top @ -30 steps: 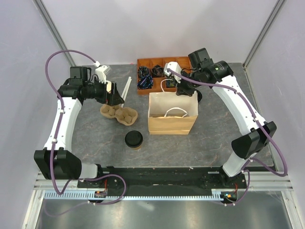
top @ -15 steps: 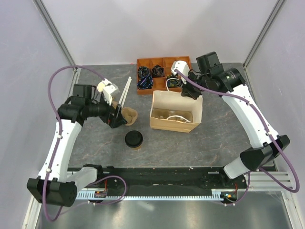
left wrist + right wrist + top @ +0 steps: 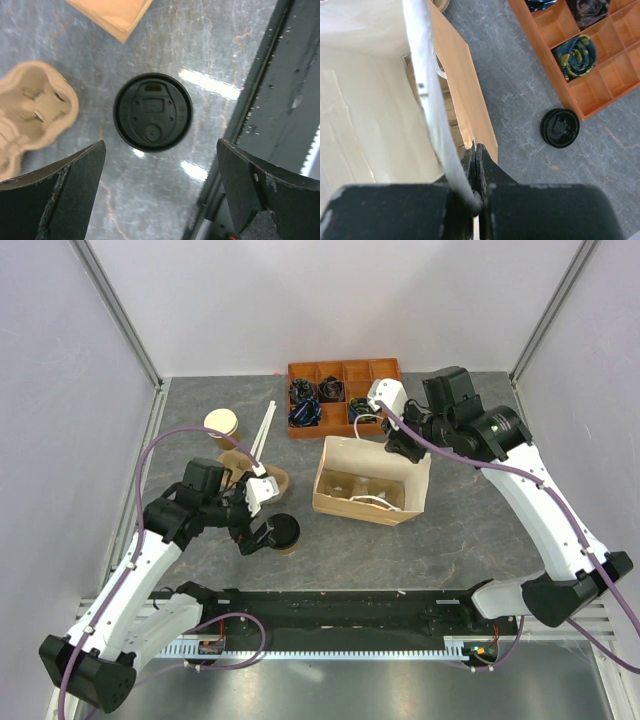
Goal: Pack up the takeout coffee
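Note:
The takeout coffee (image 3: 282, 530) is a brown paper cup under a black lid (image 3: 152, 112), standing near the table's front edge. My left gripper (image 3: 262, 537) (image 3: 161, 155) hangs wide open just above and beside it. The lid lies below the fingertips and nothing is between them. A kraft paper bag (image 3: 368, 502) (image 3: 462, 85) stands open in the middle, tilted. My right gripper (image 3: 404, 448) (image 3: 476, 152) is shut on its far right rim, beside the white handle (image 3: 427, 85).
A pulp cup carrier (image 3: 268, 478) (image 3: 30, 105) lies left of the bag. A lidless tan cup (image 3: 221, 426) and pale stirrers (image 3: 262, 430) sit behind it. At the back is an orange compartment tray (image 3: 345, 368) (image 3: 600, 75). A loose black lid (image 3: 560, 128) lies near it.
My left arm has swung from the carrier down toward the front, and its open gripper now hangs over the coffee. My right gripper moved right with the bag's rim, tilting the bag open.

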`<state>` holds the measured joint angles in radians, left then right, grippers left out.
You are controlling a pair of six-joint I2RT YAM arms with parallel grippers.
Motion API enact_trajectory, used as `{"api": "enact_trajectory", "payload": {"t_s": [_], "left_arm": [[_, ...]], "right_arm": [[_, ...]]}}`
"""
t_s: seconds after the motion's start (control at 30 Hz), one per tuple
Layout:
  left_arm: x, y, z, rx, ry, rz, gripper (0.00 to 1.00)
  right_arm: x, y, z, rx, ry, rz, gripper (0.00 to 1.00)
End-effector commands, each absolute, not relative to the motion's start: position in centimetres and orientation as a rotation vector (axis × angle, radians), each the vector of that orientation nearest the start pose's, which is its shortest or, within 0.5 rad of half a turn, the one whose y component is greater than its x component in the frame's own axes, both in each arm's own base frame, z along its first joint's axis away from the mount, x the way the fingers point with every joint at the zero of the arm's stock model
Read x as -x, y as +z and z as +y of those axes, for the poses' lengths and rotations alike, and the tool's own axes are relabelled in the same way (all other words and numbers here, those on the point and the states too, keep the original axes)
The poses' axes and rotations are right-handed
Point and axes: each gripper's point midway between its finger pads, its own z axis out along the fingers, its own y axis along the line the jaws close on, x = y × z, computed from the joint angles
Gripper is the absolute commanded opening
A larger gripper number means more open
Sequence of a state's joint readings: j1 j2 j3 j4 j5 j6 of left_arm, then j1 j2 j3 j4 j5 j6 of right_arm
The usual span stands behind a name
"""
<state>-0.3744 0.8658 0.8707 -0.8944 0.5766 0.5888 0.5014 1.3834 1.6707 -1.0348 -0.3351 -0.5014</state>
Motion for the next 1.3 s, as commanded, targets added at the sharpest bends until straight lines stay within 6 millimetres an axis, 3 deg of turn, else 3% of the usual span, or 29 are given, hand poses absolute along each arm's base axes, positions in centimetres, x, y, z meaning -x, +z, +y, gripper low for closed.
{"api": "enact_trajectory", "payload": {"t_s": [0.0, 0.13, 0.43, 0.9, 1.27], "left_arm": [[-19.0, 17.5, -15.6, -1.390, -0.512, 1.802, 1.00], [-19.8, 17.2, -16.2, -1.427, -0.485, 1.722, 1.00], [-19.4, 15.6, -16.8, -1.503, -0.522, 1.705, 1.00], [-18.8, 13.7, -17.6, -1.571, -0.583, 1.696, 1.00], [-19.2, 12.5, -17.8, -1.568, -0.593, 1.721, 1.00]], "right_arm": [[-28.7, 33.5, 19.6, 1.169, 0.320, 1.828, 0.00], [-29.4, 33.5, 19.2, 1.152, 0.252, 1.804, 0.00], [-31.4, 32.8, 18.5, 1.143, 0.127, 1.809, 0.00], [-29.9, 30.4, 19.1, 1.197, 0.122, 1.814, 0.00], [-30.7, 31.5, 19.2, 1.170, 0.079, 1.787, 0.00]]}}
